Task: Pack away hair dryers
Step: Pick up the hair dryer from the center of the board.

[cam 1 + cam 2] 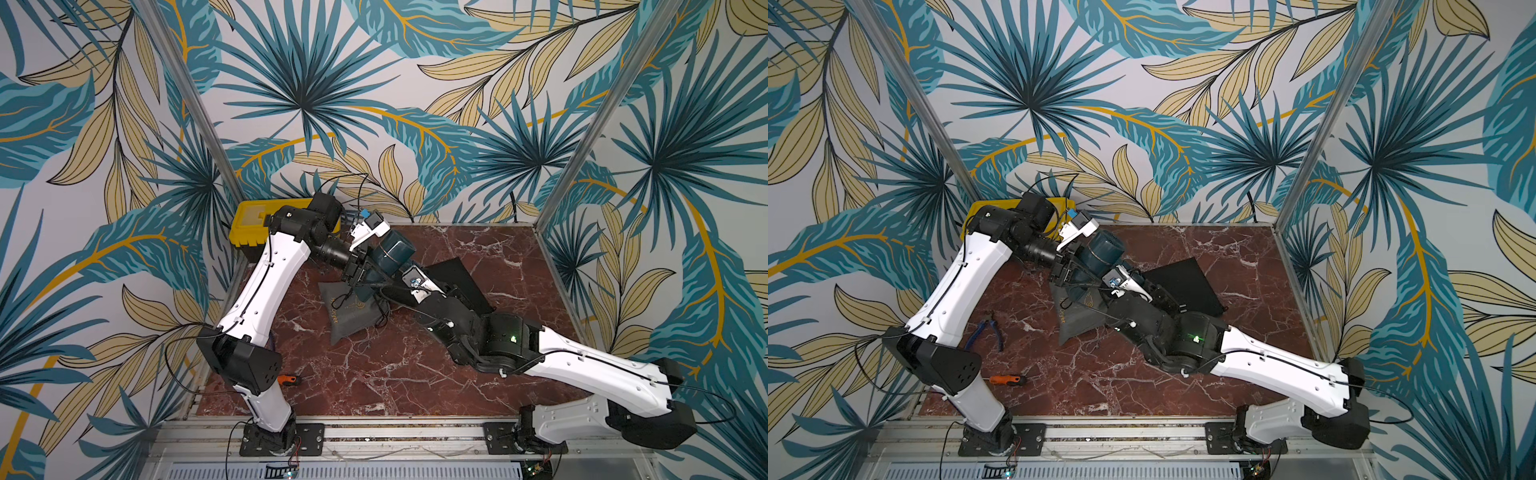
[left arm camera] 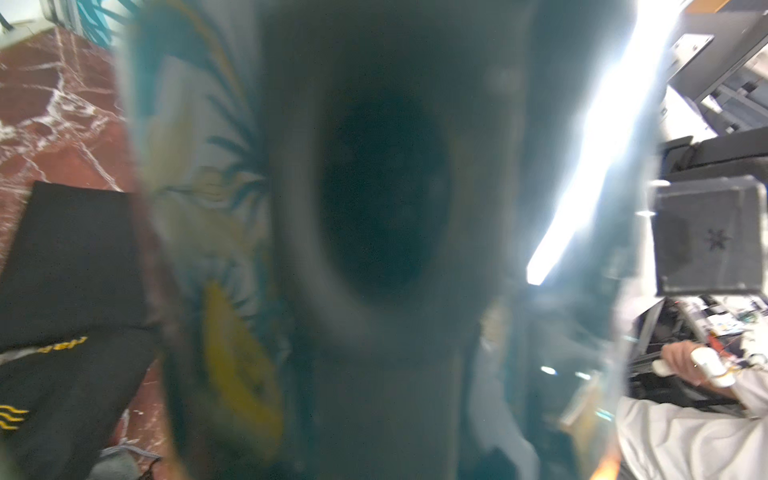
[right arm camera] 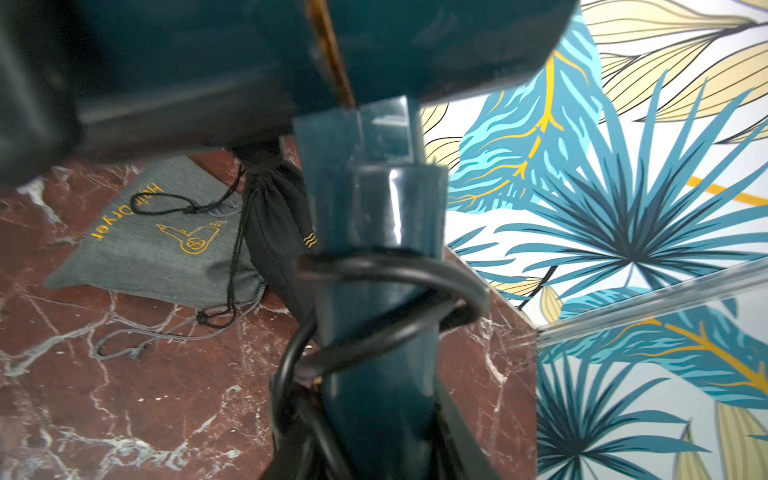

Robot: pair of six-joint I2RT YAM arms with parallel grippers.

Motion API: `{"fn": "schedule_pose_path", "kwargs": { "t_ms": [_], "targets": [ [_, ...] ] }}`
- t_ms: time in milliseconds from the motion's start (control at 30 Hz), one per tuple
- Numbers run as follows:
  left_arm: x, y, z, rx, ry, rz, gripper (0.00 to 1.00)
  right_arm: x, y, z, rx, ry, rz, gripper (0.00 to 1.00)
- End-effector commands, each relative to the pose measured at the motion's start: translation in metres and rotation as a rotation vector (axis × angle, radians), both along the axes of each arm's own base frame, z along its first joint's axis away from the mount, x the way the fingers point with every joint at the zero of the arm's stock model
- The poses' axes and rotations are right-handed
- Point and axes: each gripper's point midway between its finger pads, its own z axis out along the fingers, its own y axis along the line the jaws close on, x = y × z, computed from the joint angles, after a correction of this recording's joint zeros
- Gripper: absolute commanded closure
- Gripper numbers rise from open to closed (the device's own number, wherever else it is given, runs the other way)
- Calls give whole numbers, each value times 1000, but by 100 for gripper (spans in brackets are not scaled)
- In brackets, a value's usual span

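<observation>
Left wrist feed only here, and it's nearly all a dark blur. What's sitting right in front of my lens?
Observer: The teal hair dryer. In both top views its barrel is lifted clear of the table.
Operator: Is its cord dangling loose?
Observer: No. The right wrist view shows the black cord looped around the handle.
Operator: Which pouch is closest to it?
Observer: The grey pouch, printed "Hair Dryer" in gold, lies flat on the table near the handle. I cannot tell whether its mouth is open.
</observation>
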Motion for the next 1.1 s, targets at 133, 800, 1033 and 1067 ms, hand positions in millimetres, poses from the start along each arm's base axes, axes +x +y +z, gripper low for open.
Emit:
{"fn": "schedule_pose_path", "kwargs": {
  "t_ms": [133,800,1033,1067],
  "targets": [
    [-3,-9,29,-132,36,-50,100,-18,71,18,431,157,180,100],
    [-10,-26,1,-67,50,-102,100,-81,147,75,883,434,602,100],
    [-19,-23,2,-21,-37,-103,100,-61,94,60,737,345,391,66],
    [-20,-22,4,-21,-45,-100,100,-60,83,59,717,333,362,62]
  ]
}}
